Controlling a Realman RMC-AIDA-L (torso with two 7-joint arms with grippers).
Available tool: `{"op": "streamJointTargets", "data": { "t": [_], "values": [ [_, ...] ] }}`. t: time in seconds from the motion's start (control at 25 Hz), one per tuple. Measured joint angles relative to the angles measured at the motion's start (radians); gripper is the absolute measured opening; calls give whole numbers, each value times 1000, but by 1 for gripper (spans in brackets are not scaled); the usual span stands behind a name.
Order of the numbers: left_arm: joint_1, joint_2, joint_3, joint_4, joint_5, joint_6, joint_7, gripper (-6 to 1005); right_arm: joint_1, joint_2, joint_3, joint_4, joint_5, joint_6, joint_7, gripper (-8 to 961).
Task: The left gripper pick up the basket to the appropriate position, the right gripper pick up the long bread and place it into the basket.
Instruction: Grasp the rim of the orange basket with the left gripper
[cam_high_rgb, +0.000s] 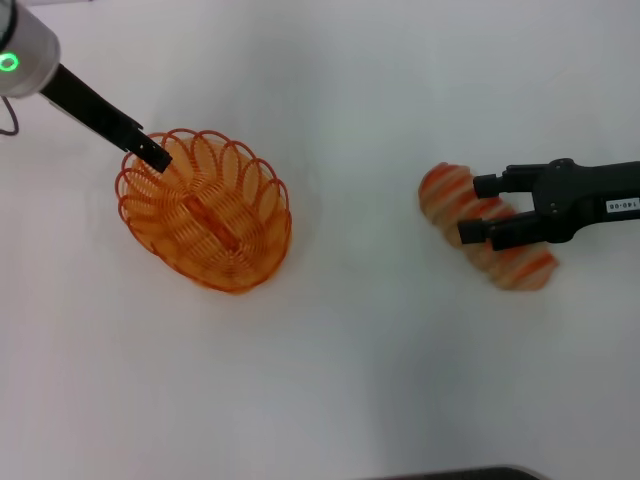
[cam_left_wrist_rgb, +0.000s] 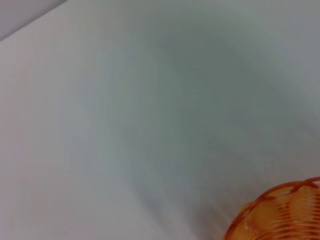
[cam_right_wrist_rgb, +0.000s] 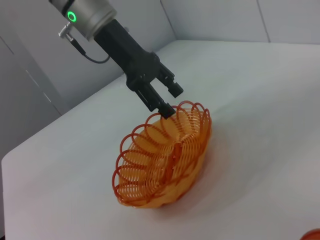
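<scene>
Table (cam_high_rgb: 350, 380): a plain white surface that carries everything here.
Basket (cam_high_rgb: 205, 212): an oval orange wire basket with a looped rim, resting on the table on the robot's left side. In the right wrist view (cam_right_wrist_rgb: 162, 157) its coiled sides are see-through and nothing lies in it. Only a bit of its rim shows in the left wrist view (cam_left_wrist_rgb: 280, 212).
Bread (cam_high_rgb: 487, 227): a long tan loaf with orange-red stripes across it, lying on the table on the robot's right side, well apart from the basket. One rounded end sticks out past the claw toward the basket.
Right gripper (cam_high_rgb: 480, 210): a black claw with a small white label, reaching in from the right and sitting over the middle of the bread. Its two fingers are spread, both over the loaf; whether they press on it cannot be told.
Left gripper (cam_right_wrist_rgb: 166, 100): a black claw on a black arm, at the far rim of the basket. Its fingers are parted, with one tip down at the wire loops (cam_high_rgb: 155, 152).
</scene>
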Motion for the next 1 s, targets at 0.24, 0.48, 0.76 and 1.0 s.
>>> {"op": "streamJointTargets", "data": {
  "t": [0.24,0.48,0.76,1.0],
  "values": [
    [0,-24,11,-34,20,-60,-11,869,11,1,0,14,0,14,-3,945],
    [-5,-28,12,-75,22,-90,-12,812,11,5,-1,15,0,15,-7,945],
    [-3,-29,6,-79,19,-91,-10,394,10,8,0,15,0,15,-8,946],
    [1,-29,0,-76,4,-86,-9,278,5,8,-1,15,1,15,-16,946]
  ]
}}
